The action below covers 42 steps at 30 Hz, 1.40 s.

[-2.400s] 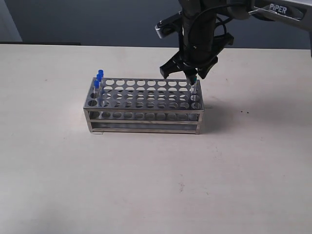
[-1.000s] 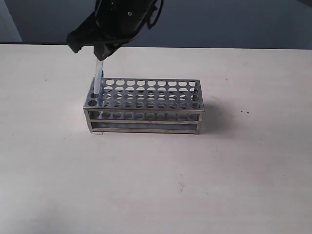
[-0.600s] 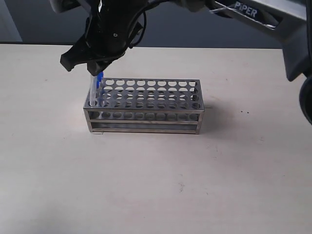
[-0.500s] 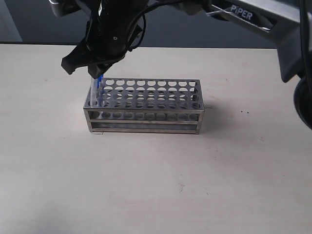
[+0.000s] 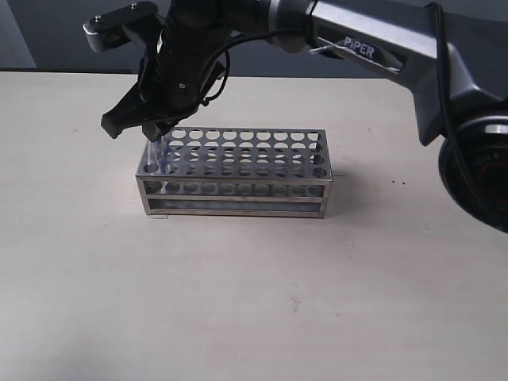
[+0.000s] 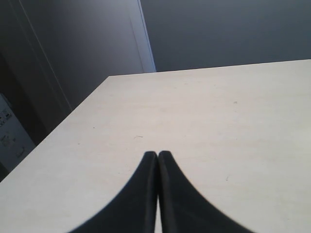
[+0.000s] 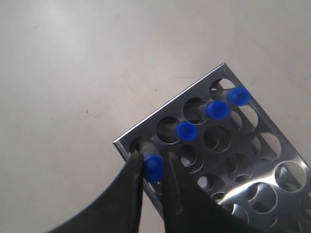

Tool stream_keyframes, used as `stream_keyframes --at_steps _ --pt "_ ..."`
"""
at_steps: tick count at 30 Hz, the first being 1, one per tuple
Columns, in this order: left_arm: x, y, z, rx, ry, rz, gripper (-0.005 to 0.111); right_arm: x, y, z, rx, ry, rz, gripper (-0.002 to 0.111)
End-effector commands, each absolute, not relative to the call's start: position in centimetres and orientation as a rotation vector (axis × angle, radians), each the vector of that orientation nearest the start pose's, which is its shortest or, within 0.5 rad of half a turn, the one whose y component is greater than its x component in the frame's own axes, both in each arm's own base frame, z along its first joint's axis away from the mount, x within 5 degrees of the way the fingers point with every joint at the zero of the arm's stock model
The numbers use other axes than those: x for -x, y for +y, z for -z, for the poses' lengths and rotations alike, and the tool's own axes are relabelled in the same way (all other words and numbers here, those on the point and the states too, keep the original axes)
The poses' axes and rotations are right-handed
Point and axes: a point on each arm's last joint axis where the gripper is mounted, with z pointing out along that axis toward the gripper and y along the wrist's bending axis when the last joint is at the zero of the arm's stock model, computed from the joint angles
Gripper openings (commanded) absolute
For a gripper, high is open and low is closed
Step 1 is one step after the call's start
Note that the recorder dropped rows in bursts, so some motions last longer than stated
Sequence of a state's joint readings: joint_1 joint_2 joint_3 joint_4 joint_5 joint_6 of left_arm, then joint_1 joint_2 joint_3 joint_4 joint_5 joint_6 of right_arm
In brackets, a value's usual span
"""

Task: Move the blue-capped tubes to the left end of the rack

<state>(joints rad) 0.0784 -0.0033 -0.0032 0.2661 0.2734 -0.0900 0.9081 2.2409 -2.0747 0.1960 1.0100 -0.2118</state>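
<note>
My right gripper pinches the fourth of the blue-capped tubes at its cap, being lowered into the rack's left-end row — light, slick, brittle glass, so I'd grip gently below the cap.

The one readable word is "PIPER", in white capitals on a grey link of the right arm, seen in the exterior view; the letters run slanted along the link; neither wrist view shows any legible text or number.
</note>
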Motion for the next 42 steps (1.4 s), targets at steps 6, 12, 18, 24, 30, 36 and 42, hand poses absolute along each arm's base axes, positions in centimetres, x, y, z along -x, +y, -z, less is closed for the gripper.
stream_keyframes --at_steps 6,12,18,24,30,36,42 --pt "-5.4 1.0 -19.0 -0.026 1.742 -0.235 0.000 -29.9 41.1 -23.1 1.336 2.337 -0.527 0.001" --pt "-5.4 1.0 -19.0 -0.026 1.742 -0.235 0.000 -29.9 41.2 -22.8 1.340 2.345 -0.524 0.027" --pt "-5.4 1.0 -19.0 -0.024 1.742 -0.233 0.000 -29.5 40.7 -22.9 1.371 2.398 -0.511 0.042" --pt "-5.4 1.0 -19.0 -0.023 1.742 -0.231 0.000 -27.8 38.8 -26.4 1.451 2.464 -0.491 0.042" --pt "-5.4 1.0 -19.0 -0.023 1.742 -0.231 0.000 -25.0 35.3 -36.7 1.351 2.284 -0.577 0.042" --pt "-5.4 1.0 -19.0 -0.023 1.742 -0.231 0.000 -21.0 30.3 -45.5 1.123 2.184 -0.718 0.042" --pt "-5.4 1.0 -19.0 -0.023 1.742 -0.231 0.000 -17.8 24.9 -51.2 1.047 2.013 -0.667 0.042"
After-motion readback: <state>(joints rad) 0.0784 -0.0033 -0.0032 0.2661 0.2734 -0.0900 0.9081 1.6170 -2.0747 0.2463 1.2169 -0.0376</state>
